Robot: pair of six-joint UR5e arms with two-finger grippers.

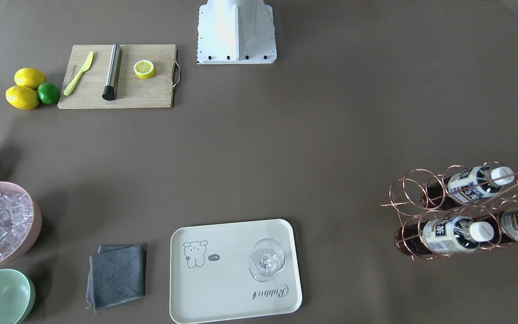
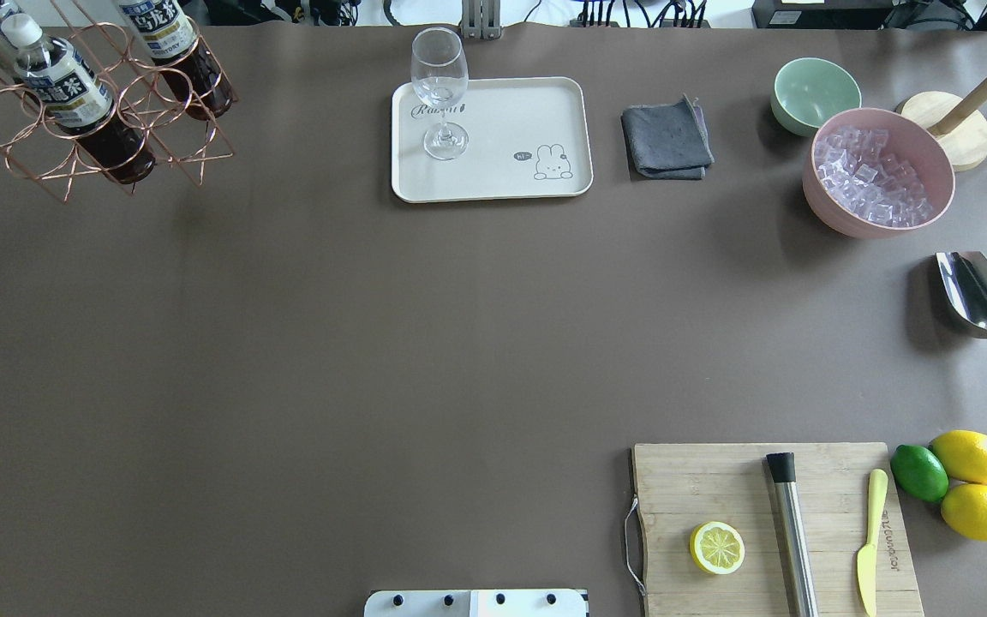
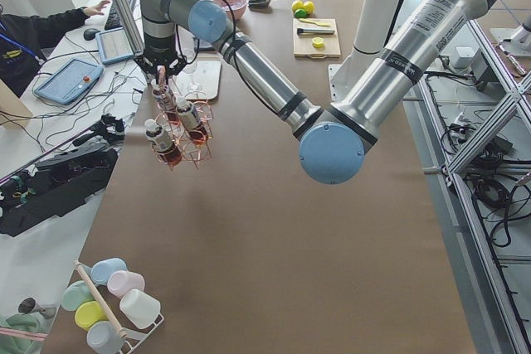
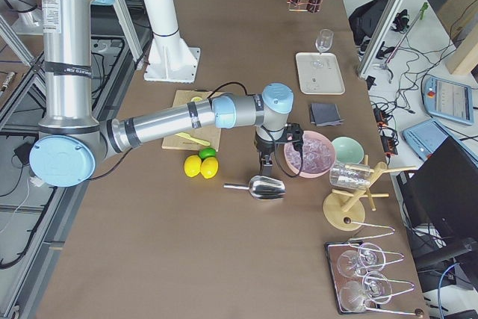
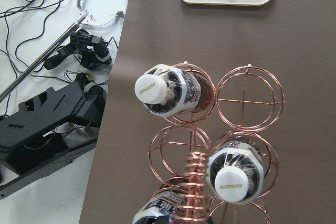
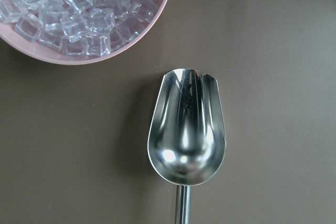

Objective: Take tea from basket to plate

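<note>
Tea point(image 5: 167, 91) in basket point(image 5: 195, 177) below left jaws

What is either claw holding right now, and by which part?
Cannot tell for the left claw, which is over the basket at its top handle; the right claw hangs empty over the scoop. Both show only in side views; neither wrist view shows fingers.

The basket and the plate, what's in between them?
Nothing: the overhead view shows only bare brown table between the basket and the plate. The wine glass stands on the plate itself.
</note>
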